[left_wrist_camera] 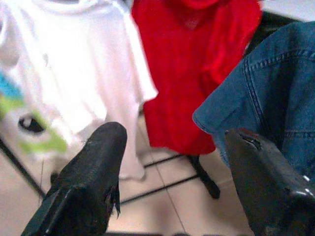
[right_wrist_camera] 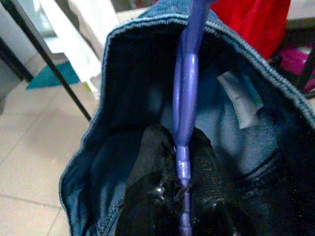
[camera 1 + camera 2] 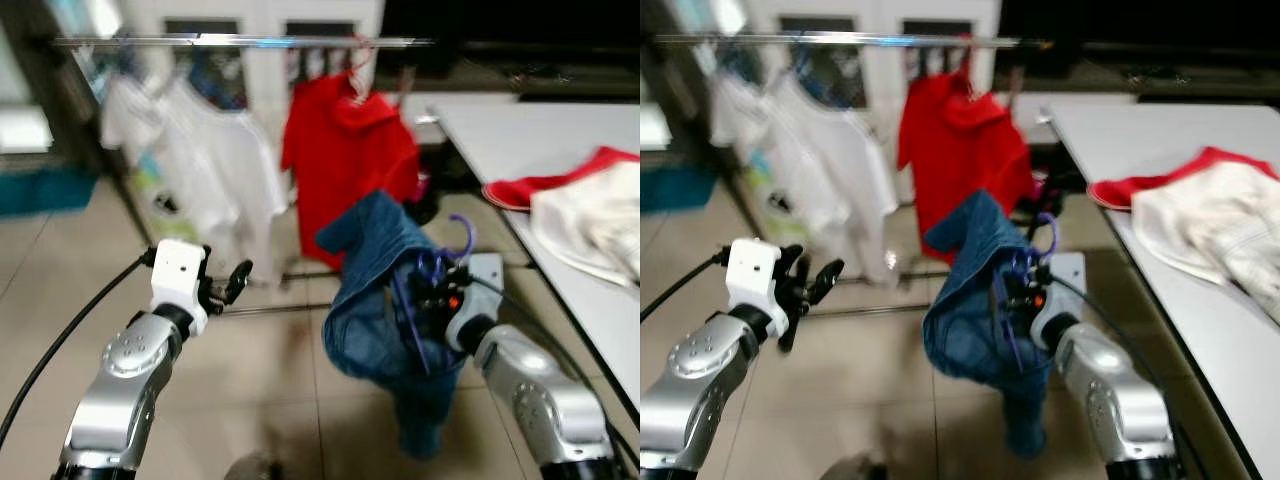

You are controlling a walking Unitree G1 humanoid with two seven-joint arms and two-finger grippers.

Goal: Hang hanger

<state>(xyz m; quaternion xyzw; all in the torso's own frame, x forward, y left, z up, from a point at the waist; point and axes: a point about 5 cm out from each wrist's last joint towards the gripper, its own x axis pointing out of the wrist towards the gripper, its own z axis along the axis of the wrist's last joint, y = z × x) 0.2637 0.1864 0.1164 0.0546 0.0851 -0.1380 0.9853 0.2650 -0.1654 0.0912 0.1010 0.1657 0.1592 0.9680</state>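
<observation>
The right gripper is clamped on the neck of a purple hanger, its two black fingers pressed against either side of the plastic. A denim jacket hangs from that hanger, draped over the gripper and drooping toward the tiled floor. Hanger and jacket are held up in the near middle of the scene, in front of the rail and apart from it; the hanger's hook curls up above the denim. The left gripper is raised at the near left, its fingers spread wide with nothing between them. On the far rail hang a white shirt to the left and a red top just right of it. On the right stands a white table with red and white cloth heaped on it.
</observation>
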